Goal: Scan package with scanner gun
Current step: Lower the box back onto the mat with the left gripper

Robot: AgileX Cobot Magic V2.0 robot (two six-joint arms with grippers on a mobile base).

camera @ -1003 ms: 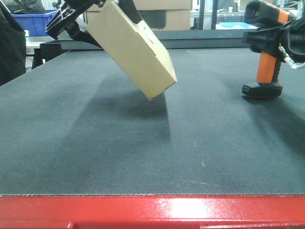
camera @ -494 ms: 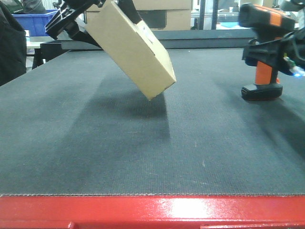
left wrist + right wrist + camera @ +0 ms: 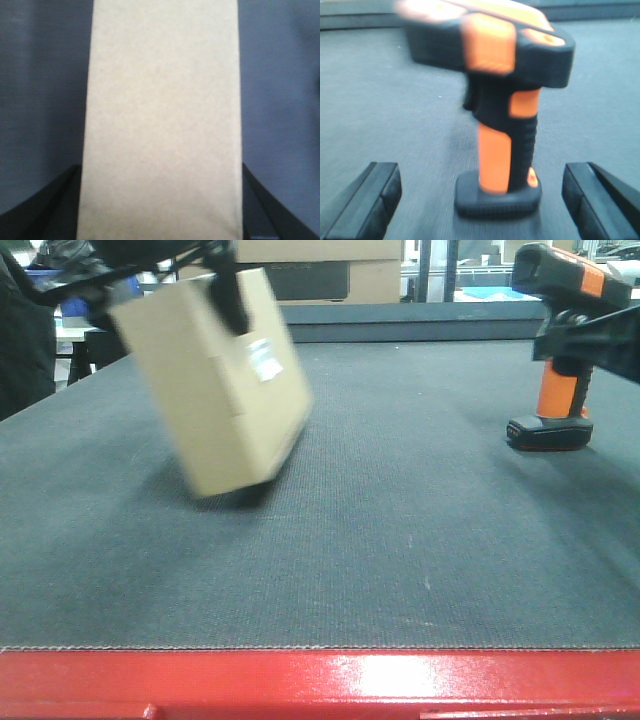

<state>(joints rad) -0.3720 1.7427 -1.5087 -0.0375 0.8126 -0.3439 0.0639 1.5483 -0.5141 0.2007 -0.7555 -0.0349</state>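
While the package (image 3: pixel 222 390) is held clamped in the left claw (image 3: pixel 160 210), tilted above the counter (image 3: pixel 400 540), the scanner gun (image 3: pixel 495 115) stands between the spread fingers of the right claw (image 3: pixel 480 200). Risks: the upright scanner being toppled by a finger; barcode label (image 3: pixel 262 357) turned from the beam.

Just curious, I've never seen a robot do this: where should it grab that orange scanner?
Probably the orange handle of the scanner gun, approached level with one finger on each side. It stands upright on its base, and the right gripper's open fingers already flank it.
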